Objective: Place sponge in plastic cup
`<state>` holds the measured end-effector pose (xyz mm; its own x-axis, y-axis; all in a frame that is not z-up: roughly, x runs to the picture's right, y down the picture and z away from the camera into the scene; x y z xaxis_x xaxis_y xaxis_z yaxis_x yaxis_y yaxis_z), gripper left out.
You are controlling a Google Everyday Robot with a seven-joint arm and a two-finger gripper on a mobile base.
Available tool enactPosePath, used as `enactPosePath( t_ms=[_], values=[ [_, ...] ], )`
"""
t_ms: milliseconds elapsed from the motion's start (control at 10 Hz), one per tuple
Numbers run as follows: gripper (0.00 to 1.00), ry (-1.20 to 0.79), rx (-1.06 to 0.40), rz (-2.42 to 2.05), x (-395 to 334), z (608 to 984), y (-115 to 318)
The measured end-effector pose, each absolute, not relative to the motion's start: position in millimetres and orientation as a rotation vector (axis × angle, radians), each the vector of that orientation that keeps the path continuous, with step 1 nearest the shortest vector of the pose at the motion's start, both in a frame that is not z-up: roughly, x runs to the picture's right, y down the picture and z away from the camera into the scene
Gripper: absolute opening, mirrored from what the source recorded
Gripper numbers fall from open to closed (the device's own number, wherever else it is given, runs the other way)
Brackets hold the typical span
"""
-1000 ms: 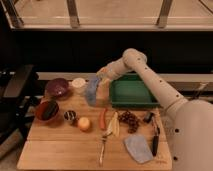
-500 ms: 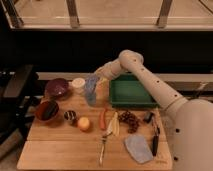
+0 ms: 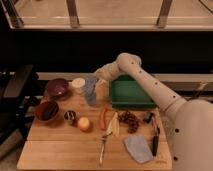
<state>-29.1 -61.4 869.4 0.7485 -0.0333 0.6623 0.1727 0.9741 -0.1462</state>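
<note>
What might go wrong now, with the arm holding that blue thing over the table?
The gripper, shut on the sponge, hangs right over the plastic cup. The cup looks narrow, so the sponge may catch on its rim or tip it. The white container stands close beside it and might get nudged.

my gripper (image 3: 98, 80), clamped on the sponge (image 3: 90, 86), sits hemmed between the white container (image 3: 78, 83) and green tray (image 3: 129, 94); bare board lies open along the table's (image 3: 60, 152) near edge.
</note>
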Motion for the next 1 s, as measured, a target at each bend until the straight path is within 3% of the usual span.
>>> enactPosePath(
  t_ms=[1000],
  values=[
    [0.0,-0.642,-0.195,-0.136,-20,888,-42]
  ],
)
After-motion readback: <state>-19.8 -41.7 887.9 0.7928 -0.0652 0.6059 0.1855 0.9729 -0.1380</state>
